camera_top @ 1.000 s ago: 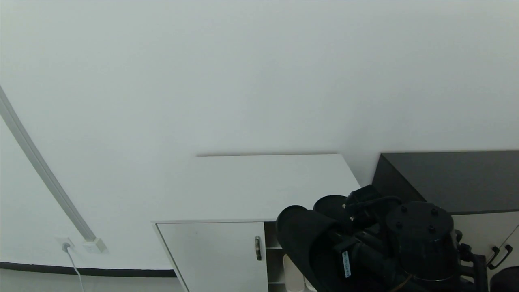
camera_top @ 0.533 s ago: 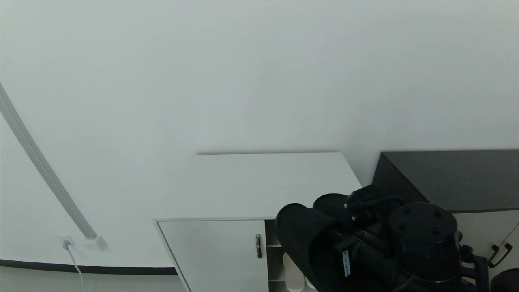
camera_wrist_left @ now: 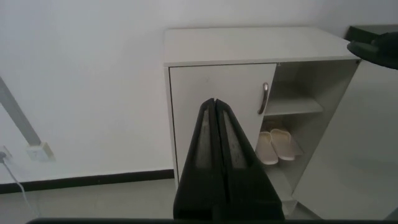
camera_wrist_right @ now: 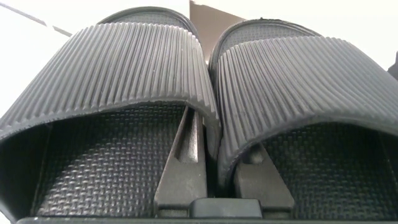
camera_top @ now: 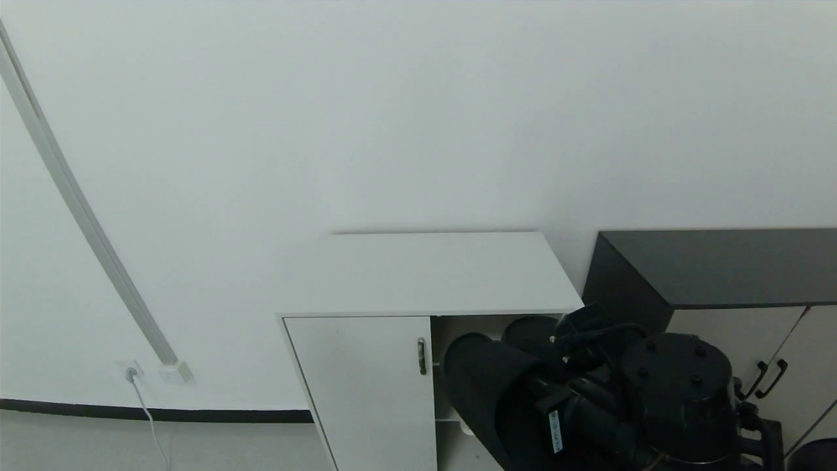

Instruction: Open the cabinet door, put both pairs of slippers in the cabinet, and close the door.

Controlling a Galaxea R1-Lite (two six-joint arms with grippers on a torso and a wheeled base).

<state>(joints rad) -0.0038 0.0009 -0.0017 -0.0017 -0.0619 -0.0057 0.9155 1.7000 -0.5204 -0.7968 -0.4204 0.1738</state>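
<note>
Black ribbed rubber slippers (camera_wrist_right: 155,74), a pair side by side, are pinched by their inner walls in your right gripper (camera_wrist_right: 217,155), just before the open half of the white cabinet (camera_top: 425,271). Your left gripper (camera_wrist_left: 215,107) has its fingers pressed together, holding nothing. Inside, a cream pair of slippers (camera_wrist_left: 278,145) lies on a lower shelf (camera_wrist_left: 305,155); the left door (camera_top: 363,386) is closed.

left gripper (camera_wrist_left: 215,106) closed, right gripper (camera_wrist_right: 214,146) clamping slippers (camera_wrist_right: 124,68)
</note>
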